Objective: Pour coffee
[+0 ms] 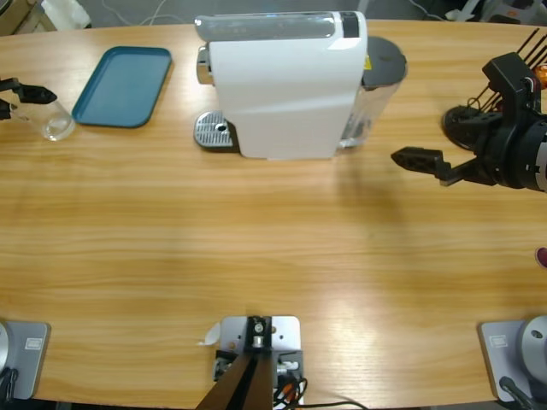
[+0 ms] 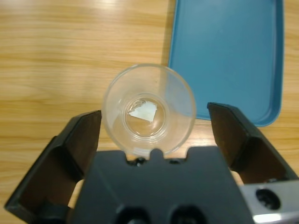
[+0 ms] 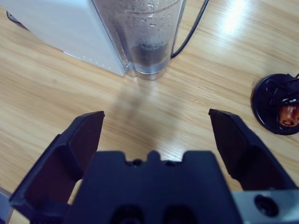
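The clear glass cup (image 2: 148,110) stood upright on the bench (image 1: 273,248) at its far left edge, just beside the blue tray (image 1: 122,85). The left tool (image 2: 149,135) straddled it with jaws apart, neither touching the glass. The right tool (image 3: 156,135) hung over bare wood, jaws wide apart and holding nothing, near the water tank (image 3: 147,35) of the white coffee machine (image 1: 282,85).

Clear glass cup (image 2: 148,110) between black left-gripper (image 2: 154,128) jaws — teal-blue tray (image 2: 229,51) beyond it; white coffee machine (image 1: 282,85), smoky-grey water tank (image 3: 145,32) — pale wood-grain table (image 1: 256,248).
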